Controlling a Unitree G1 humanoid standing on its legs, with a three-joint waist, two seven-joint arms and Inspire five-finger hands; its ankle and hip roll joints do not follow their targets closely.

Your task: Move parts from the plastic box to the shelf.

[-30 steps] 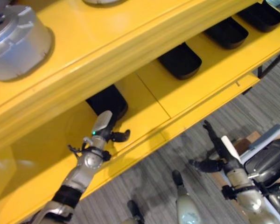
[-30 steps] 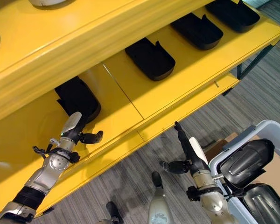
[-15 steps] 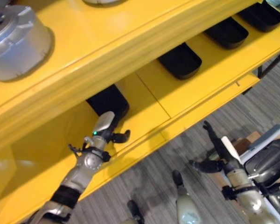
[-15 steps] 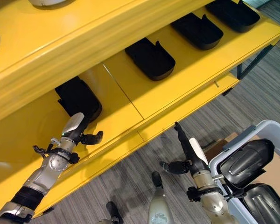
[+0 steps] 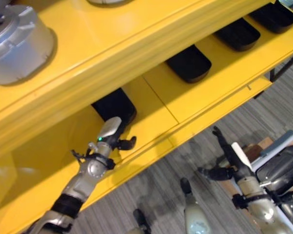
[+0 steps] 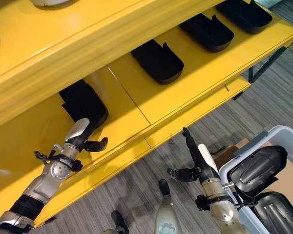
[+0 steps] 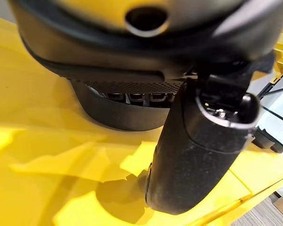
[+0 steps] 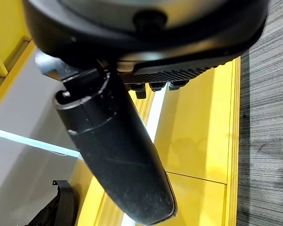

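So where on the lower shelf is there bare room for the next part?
Bare yellow between the first part by the left robot hand and the second part. Further right, the parts sit closer together. The shelf's front strip is free.

Yellow shelf [image 6: 185,92], black parts [image 6: 158,61], grey striped floor [image 6: 263,112], pale grey plastic box [image 6: 276,134].

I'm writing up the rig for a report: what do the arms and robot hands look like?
Both arms are silver-grey metal with black bands. The left robot hand has a pale grey back, dark fingers and thumb, and a small green light at the wrist. The right robot hand is dark with a white cover.
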